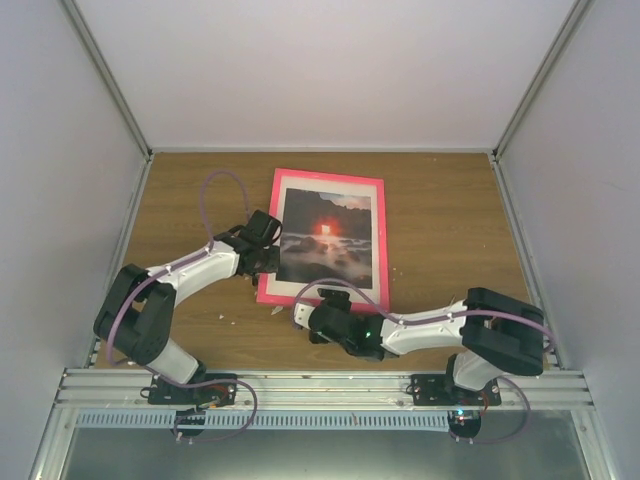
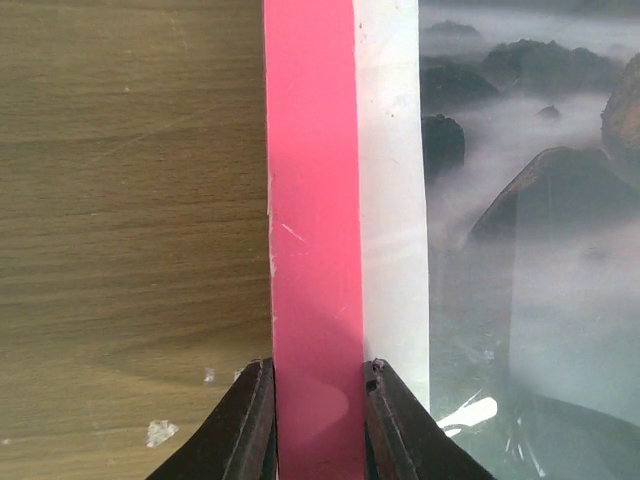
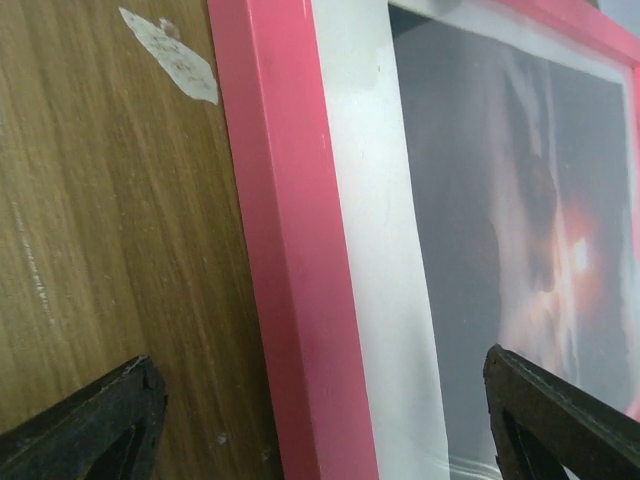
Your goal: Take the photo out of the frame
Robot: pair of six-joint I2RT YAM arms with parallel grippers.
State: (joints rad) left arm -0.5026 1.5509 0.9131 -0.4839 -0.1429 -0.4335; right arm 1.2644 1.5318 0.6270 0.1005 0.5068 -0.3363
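A pink frame (image 3: 280, 300) runs diagonally up a wooden table (image 3: 110, 250). Inside it lies a white mat (image 3: 380, 280), then the photo (image 3: 520, 240), dark with a red-orange glow. A pale scrap (image 3: 172, 58) lies on the wood beside the frame. The right gripper (image 3: 320, 430) is spread wide, one dark fingertip over the wood, the other over the photo.
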